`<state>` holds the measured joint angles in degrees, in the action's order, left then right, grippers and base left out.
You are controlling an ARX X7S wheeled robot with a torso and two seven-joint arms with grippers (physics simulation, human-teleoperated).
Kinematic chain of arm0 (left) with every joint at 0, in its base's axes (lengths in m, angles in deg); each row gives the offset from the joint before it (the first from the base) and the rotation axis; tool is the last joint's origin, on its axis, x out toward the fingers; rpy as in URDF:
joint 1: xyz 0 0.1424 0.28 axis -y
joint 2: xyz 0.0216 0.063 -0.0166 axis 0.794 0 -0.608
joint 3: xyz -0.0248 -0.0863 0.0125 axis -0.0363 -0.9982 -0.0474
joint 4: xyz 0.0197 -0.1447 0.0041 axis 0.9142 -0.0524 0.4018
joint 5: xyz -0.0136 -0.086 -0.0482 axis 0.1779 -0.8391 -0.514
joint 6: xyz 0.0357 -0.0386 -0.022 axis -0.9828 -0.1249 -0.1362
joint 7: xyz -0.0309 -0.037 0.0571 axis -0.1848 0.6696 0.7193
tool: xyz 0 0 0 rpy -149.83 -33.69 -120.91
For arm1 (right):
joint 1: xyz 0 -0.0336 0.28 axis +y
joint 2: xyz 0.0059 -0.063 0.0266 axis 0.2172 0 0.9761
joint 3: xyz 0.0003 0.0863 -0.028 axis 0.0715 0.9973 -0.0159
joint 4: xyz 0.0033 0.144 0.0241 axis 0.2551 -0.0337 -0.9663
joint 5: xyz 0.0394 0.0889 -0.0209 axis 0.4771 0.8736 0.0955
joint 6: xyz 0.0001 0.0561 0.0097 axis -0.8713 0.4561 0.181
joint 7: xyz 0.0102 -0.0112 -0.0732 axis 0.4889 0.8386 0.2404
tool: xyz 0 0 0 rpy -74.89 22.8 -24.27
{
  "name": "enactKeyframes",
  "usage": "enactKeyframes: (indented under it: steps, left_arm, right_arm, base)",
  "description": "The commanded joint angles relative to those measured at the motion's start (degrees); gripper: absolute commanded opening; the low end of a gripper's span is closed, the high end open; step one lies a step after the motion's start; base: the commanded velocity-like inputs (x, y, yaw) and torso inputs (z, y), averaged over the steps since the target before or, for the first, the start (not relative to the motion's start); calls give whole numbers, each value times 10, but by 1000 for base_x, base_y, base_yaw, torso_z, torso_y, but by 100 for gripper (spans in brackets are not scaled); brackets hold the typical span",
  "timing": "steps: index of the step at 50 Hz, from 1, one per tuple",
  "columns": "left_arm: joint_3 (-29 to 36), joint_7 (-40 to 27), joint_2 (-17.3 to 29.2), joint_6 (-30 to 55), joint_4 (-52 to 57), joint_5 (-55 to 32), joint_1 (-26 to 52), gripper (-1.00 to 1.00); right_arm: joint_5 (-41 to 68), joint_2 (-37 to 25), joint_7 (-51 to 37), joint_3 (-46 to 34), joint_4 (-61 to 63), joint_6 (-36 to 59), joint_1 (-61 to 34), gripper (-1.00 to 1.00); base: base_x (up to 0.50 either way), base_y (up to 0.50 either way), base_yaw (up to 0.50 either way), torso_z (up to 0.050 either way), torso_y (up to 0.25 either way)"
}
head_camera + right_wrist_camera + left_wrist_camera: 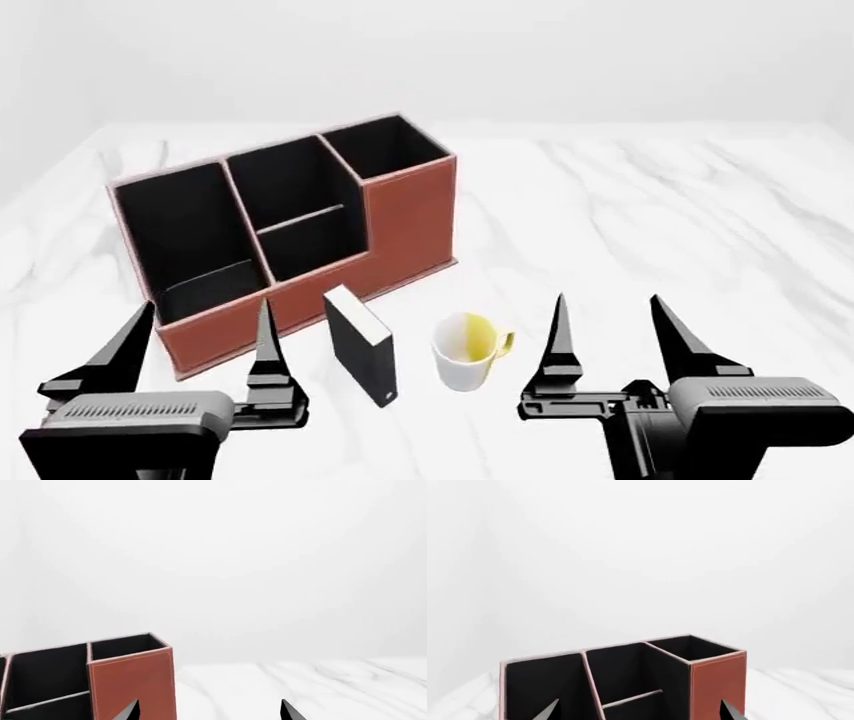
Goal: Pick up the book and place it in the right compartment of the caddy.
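The thin black book (360, 345) with white page edges is standing up on the white table (641, 220), between the red-brown caddy (400, 215) and the mug (467, 352). The left gripper (198, 335) and right gripper (610, 328) are both hanging wide open, holding nothing.

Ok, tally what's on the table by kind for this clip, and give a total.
Book: 1
Mug: 1
Caddy: 1, with 4 sections
Total: 3 things on the table
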<state>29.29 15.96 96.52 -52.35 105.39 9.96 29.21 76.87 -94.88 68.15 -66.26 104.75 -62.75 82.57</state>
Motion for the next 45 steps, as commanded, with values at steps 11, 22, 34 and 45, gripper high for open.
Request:
enactKeyframes:
  steps: [11, 22, 34, 45]
  left_arm:
    - [5, -11, 9, -1, 4, -6, -2, 100]
    - [8, -15, 13, -3, 3, -8, -2, 100]
    - [13, -22, 21, -6, 2, -12, -3, 100]
    - [17, -31, 29, -3, 5, -19, -1, 100]
  right_arm:
    - [8, -9, -9, -8, -1, -6, 3, 100]
    - [8, -13, -20, -10, -4, 1, 0, 100]
    - [2, -14, -40, -12, -9, 23, -10, 100]
    - [-9, -17, -53, -21, -10, 25, -8, 100]
  base:
    - [500, 0, 0, 0, 1]
    - [364, 0, 0, 0, 2]
    - [-2, 0, 292, 0, 0]
    - [-2, 0, 500, 0, 0]
